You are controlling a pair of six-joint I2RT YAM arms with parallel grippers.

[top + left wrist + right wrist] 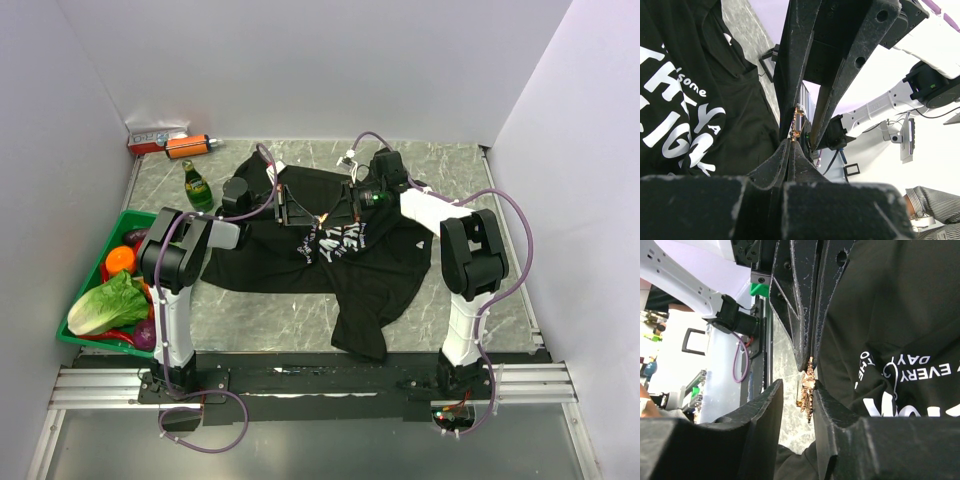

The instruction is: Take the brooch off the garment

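Your left arm (185,255) reaches in from the left and your right arm (470,255) from the right, both elbows bent, claws nose to nose, tips nearly touching. Left claw (790,146): fingers pressed together, no gap. Right claw (797,388): fingers apart, narrow gap.

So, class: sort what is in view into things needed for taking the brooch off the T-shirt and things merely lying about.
For the job: brooch, black T-shirt, left gripper, right gripper.

Lying about: green bottle, green tray, lettuce, orange, red-and-white box.
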